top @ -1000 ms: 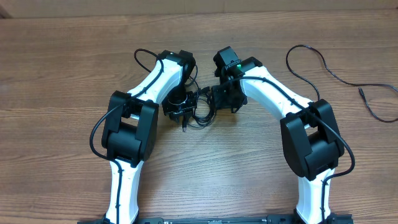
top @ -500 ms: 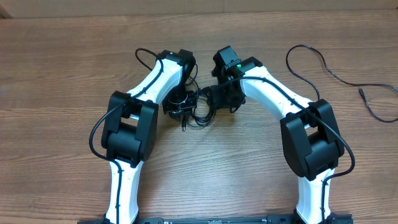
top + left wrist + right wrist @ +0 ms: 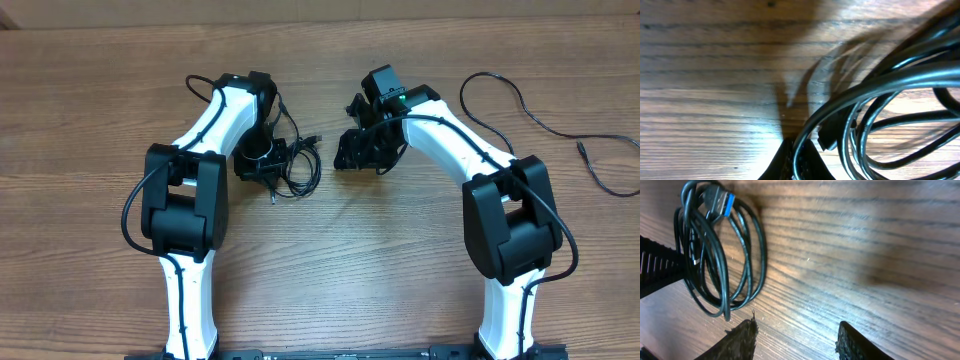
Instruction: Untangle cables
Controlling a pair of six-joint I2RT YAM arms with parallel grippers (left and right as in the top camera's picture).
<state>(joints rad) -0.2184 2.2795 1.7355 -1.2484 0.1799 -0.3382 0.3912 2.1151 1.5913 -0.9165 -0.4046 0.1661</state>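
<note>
The cables (image 3: 298, 168) lie as a small coil of thin black cord on the wooden table, just right of my left gripper (image 3: 266, 164). In the left wrist view my left gripper (image 3: 797, 162) is shut on one strand of the cables (image 3: 880, 85), whose loops curve off to the right. The right wrist view shows the coiled cables (image 3: 722, 260) at upper left with a blue-tipped plug (image 3: 723, 200). My right gripper (image 3: 797, 340) stands open over bare wood, apart from the coil. From above, my right gripper (image 3: 350, 152) sits to the right of the bundle.
A separate long black cable (image 3: 520, 100) snakes across the table's far right, with a small plug (image 3: 582, 148) at one end. Both white arms reach in from the near edge of the wooden table (image 3: 100, 100).
My left gripper has shut on a strand and moved left, dragging the coil with it. My right gripper has opened wider, and a gap has opened between it and the bundle.
</note>
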